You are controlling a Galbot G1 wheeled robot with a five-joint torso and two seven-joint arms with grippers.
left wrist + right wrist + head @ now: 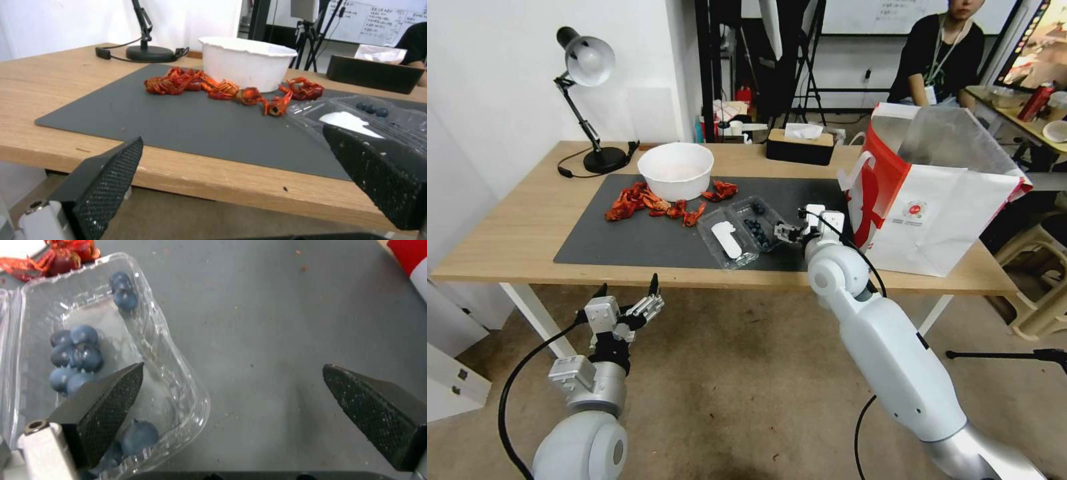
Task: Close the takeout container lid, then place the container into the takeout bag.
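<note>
At the table's (514, 253) back left corner stands a black desk lamp (587, 67), its base just off the dark mat (647, 243) that covers the middle of the table. The left gripper (627, 293) is above and in front of the table's front edge, off the table, its jaws spread wide with nothing between them; in the left wrist view its textured fingers (111, 173) frame the front edge and the mat beyond.

Toward the back edge of the mat sits a large white bowl (676, 170), with red crayfish (647, 202) scattered along its front and one more to its right, just beside the takeout container (740, 230). That container lies open on the mat, right of centre and near the front edge. Its lid (725, 241), bearing a white label, is folded flat on the left half, and the blueberries (755, 227) sit in the right half.

The right gripper (787, 233) is at the container's right edge, jaws wide and holding nothing. In the right wrist view one finger (109, 406) overlaps the berry tray's rim (186, 386) and the other is over bare mat.

Behind, at the back edge, is a black tissue box (800, 143). At the right end of the table stands the takeout bag (940, 213), upright and open-mouthed, close beside the right gripper.
</note>
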